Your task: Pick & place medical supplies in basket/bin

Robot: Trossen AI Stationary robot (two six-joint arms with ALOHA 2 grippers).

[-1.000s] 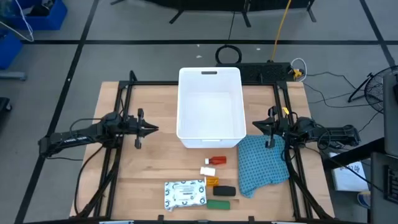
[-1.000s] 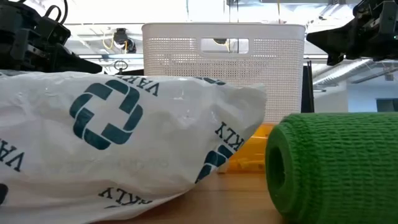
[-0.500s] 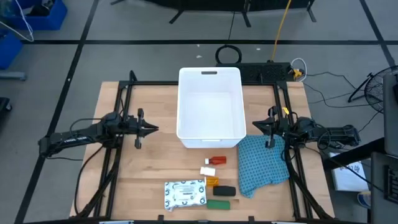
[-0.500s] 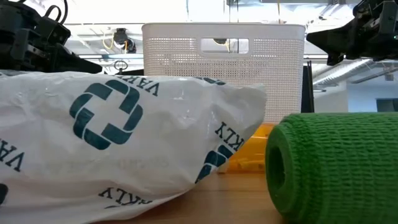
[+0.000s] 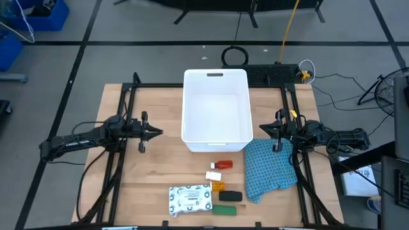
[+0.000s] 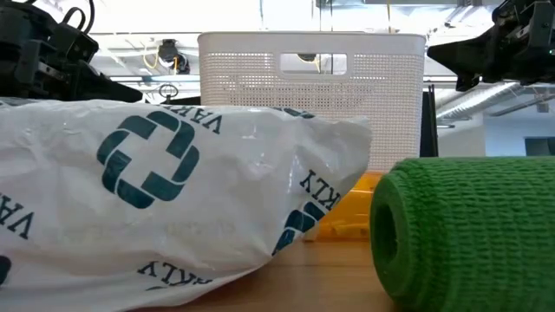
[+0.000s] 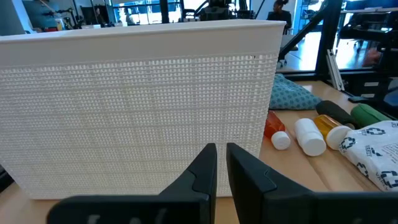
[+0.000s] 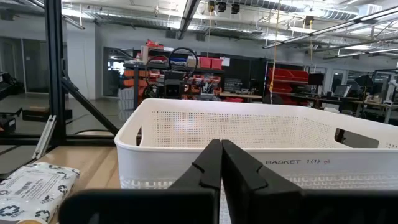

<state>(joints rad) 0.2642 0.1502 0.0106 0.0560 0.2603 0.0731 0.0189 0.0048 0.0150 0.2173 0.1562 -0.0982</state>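
The white basket (image 5: 216, 110) stands on its base in the middle of the table. Near the table's near edge lie the white-green packet (image 5: 190, 199), red bottle (image 5: 223, 165), white bottle (image 5: 214, 175), orange piece (image 5: 218, 186), black block (image 5: 231, 195) and green bar (image 5: 224, 209). My left gripper (image 5: 158, 132) hovers slightly open to the left of the basket, pointing at its wall (image 7: 137, 106). My right gripper (image 5: 262, 128) hovers shut to the right of the basket, above the far edge of the cloth. Neither touches anything.
A blue-teal patterned cloth (image 5: 270, 167) lies flat right of the items, below the right gripper. Black frame rails (image 5: 121, 160) run along both table sides. Bare wood lies left of the packet (image 6: 173, 199). The green bar (image 6: 468, 230) fills the low view's right.
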